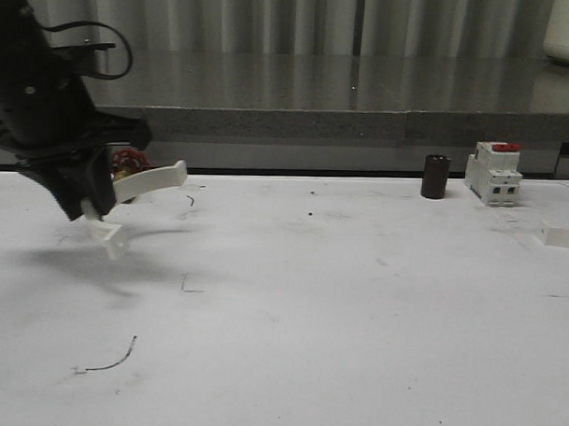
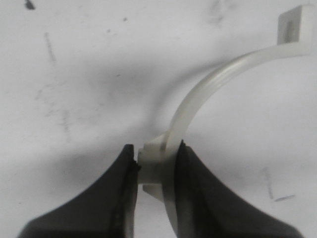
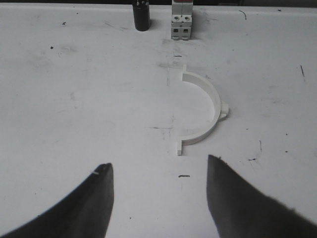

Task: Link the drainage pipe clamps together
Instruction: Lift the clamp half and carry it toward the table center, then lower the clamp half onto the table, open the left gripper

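White counter [image 1: 337, 308], scuffed and marked with dark scratches, spans the front view; behind it runs a grey stone ledge [image 1: 363, 94] below pale vertical panels. Left arm [image 1: 41, 92], black, hangs over the counter's left side. Its left end effector [image 1: 93, 204] is clamped on one drainage pipe clamp [image 1: 150, 180], held clear of the surface with a shadow beneath. The left wrist view shows the grip closely: both dark fingers [image 2: 208, 193] press on the half-ring's outer nub, the translucent arc rising to a flat end tab. The right wrist view shows the right end effector [image 3: 158, 171] with fingers spread apart, hovering over the second drainage pipe clamp [image 3: 205, 111], which lies flat on the counter, well apart from the first. Two clamp halves are counted. One white breaker [image 1: 493, 174] with a red top and one dark cylinder [image 1: 435, 176] stand near each other at the far right edge; a red valve handwheel shows behind the left arm.
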Controlling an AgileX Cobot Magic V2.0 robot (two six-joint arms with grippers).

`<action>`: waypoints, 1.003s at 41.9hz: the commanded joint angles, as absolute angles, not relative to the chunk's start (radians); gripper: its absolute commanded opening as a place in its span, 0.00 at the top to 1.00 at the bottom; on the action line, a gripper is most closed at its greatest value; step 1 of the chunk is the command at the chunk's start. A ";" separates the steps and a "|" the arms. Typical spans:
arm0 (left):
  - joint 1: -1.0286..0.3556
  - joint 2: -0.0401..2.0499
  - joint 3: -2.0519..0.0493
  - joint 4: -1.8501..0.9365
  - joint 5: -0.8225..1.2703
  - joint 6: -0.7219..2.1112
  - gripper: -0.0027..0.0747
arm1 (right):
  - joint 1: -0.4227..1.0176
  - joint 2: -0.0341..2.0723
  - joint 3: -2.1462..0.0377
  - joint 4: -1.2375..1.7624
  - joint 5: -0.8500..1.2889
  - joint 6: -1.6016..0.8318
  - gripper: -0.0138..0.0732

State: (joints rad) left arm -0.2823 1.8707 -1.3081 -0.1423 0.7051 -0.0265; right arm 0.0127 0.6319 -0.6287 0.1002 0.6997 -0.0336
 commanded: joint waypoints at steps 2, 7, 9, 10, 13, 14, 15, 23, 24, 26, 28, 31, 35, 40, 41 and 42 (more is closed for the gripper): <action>-0.363 1.814 -1.376 -0.079 0.692 -0.165 0.91 | 0.008 0.639 -0.663 0.101 0.645 -0.038 0.33; -0.455 1.825 -1.417 0.048 0.706 -0.337 0.91 | 0.008 0.639 -0.663 0.101 0.645 -0.038 0.33; -0.490 1.836 -1.435 0.080 0.726 -0.392 0.91 | 0.008 0.639 -0.663 0.101 0.645 -0.038 0.33; -0.504 1.844 -1.449 0.090 0.734 -0.420 0.91 | 0.008 0.639 -0.663 0.101 0.645 -0.038 0.38; -0.542 1.867 -1.478 0.095 0.739 -0.470 0.91 | 0.008 0.639 -0.663 0.101 0.645 -0.038 0.38; -0.549 1.877 -1.485 0.095 0.739 -0.488 0.91 | 0.008 0.639 -0.663 0.101 0.645 -0.038 0.38; -0.562 1.885 -1.498 0.095 0.737 -0.508 0.91 | 0.008 0.639 -0.663 0.101 0.645 -0.038 0.38; -0.634 1.963 -1.557 0.095 0.750 -0.593 0.91 | 0.008 0.639 -0.663 0.101 0.645 -0.038 0.38; -0.639 1.972 -1.563 0.097 0.753 -0.598 0.91 | 0.008 0.639 -0.663 0.101 0.645 -0.038 0.38; -0.646 1.990 -1.575 0.097 0.758 -0.619 0.91 | 0.008 0.639 -0.663 0.101 0.645 -0.038 0.38; -0.653 2.009 -1.582 0.097 0.760 -0.636 0.91 | 0.008 0.639 -0.663 0.101 0.645 -0.038 0.38; -0.663 2.034 -1.595 0.097 0.771 -0.645 0.91 | 0.008 0.639 -0.663 0.101 0.645 -0.038 0.38; -0.663 2.057 -1.620 0.095 0.800 -0.652 0.91 | 0.008 0.639 -0.663 0.101 0.645 -0.038 0.38; -0.663 2.068 -1.639 0.095 0.822 -0.657 0.91 | 0.008 0.639 -0.663 0.101 0.645 -0.038 0.38; -0.663 2.069 -1.640 0.095 0.827 -0.659 0.91 | 0.008 0.639 -0.663 0.101 0.645 -0.038 0.38; -0.663 2.069 -1.640 0.095 0.829 -0.665 0.91 | 0.008 0.639 -0.663 0.101 0.645 -0.038 0.38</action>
